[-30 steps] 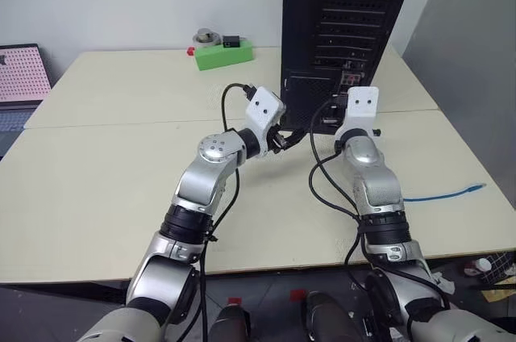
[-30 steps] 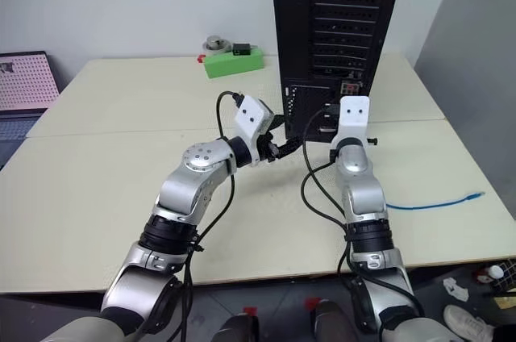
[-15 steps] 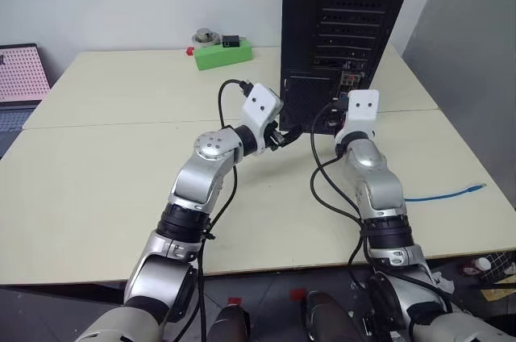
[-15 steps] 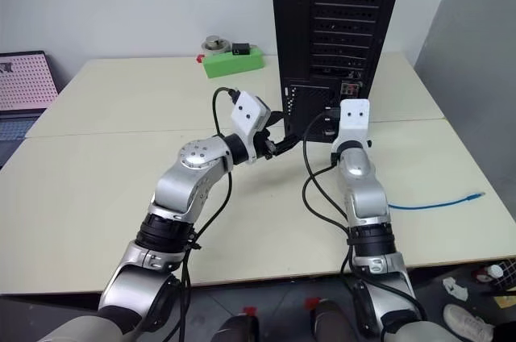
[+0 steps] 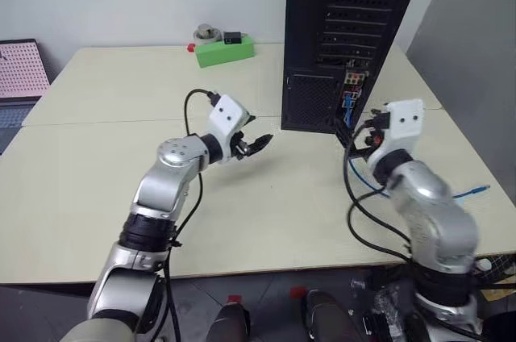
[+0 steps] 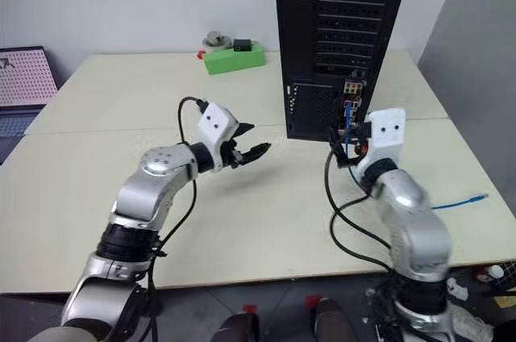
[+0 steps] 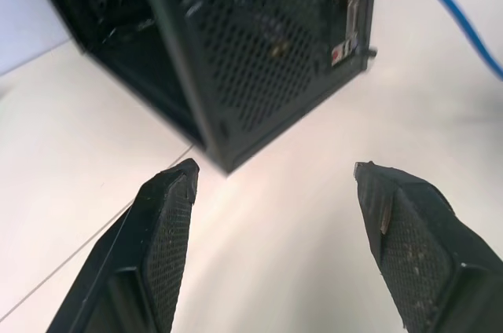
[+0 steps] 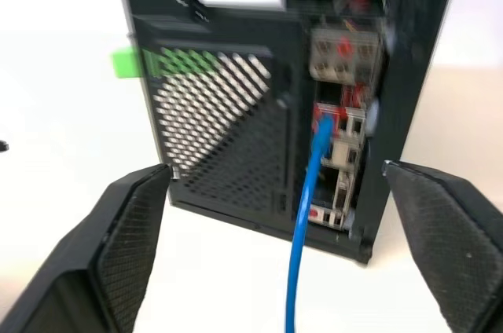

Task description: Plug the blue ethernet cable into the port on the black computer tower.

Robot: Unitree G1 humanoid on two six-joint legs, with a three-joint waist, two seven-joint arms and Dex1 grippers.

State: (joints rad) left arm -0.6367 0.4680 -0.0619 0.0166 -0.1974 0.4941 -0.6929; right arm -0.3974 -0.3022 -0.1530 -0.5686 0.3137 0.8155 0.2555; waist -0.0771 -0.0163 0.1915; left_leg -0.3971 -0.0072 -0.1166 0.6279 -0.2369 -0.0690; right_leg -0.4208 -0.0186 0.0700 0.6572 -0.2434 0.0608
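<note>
One blue ethernet cable [image 8: 308,215] runs into the port [image 8: 324,119] on the one black computer tower [image 6: 339,27].
Two grippers, both open and empty: right gripper [image 8: 283,231] just before the tower's connector strip, left gripper [image 5: 256,145] beside its lower corner; a snag could tug the plug out.

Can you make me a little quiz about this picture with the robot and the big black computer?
1. True or false: the blue ethernet cable runs up to the connector strip on the black computer tower.
2. Which gripper is open? A) only the left gripper B) only the right gripper C) both
3. Fill in: the small box at the far side of the table is coloured ____.

Key
1. True; its end sits at the port on the strip.
2. C; both have their fingers spread and hold nothing.
3. Green; it is the green box.
</note>
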